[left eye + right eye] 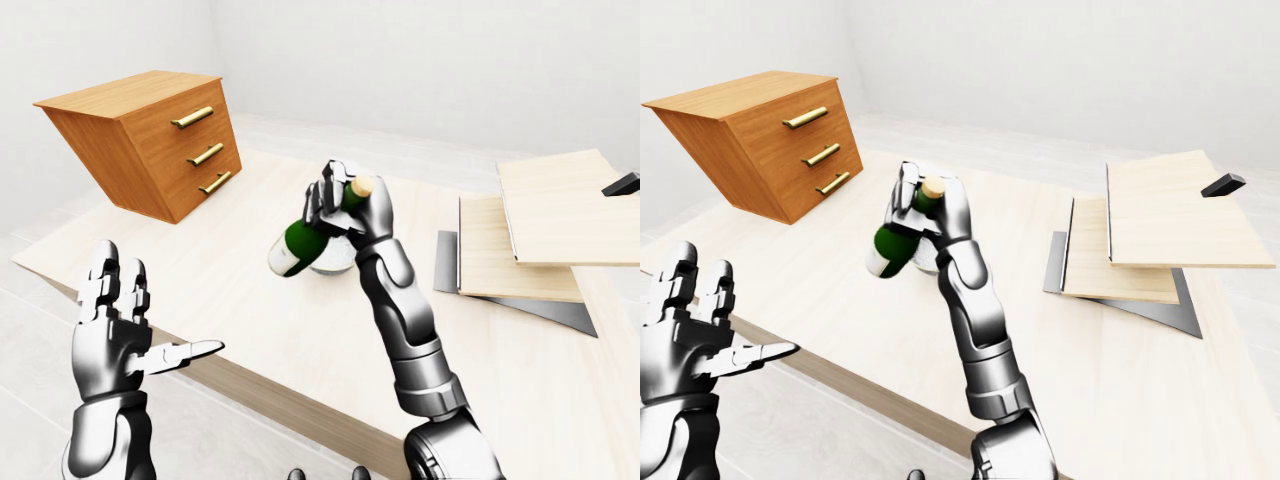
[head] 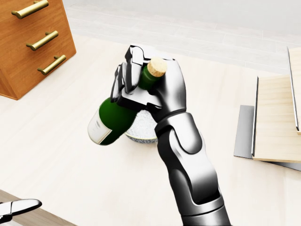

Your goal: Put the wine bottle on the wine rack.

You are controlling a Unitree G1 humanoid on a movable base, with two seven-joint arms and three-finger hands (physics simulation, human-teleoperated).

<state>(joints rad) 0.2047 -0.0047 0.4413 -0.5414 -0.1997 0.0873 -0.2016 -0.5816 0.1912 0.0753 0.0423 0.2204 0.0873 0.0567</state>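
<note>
The wine bottle (image 2: pixel 113 121) is dark green, with a white label near its base and a cork (image 2: pixel 157 67) in its mouth. My right hand (image 2: pixel 141 87) is shut round its neck and holds it in the air, tilted, with the base pointing down and to the left. The bottle hangs over a patterned bowl (image 2: pixel 141 131) and hides most of it. The wine rack (image 1: pixel 535 225), light wooden boards on a grey base, lies at the right of the table, well apart from the bottle. My left hand (image 1: pixel 125 320) is open at the lower left, off the table's near edge.
A tilted wooden chest of drawers (image 1: pixel 150 140) with brass handles stands at the table's upper left. A small black block (image 1: pixel 1223 184) sits on the rack's top board. The pale wooden tabletop (image 2: pixel 56 141) spreads between chest and rack.
</note>
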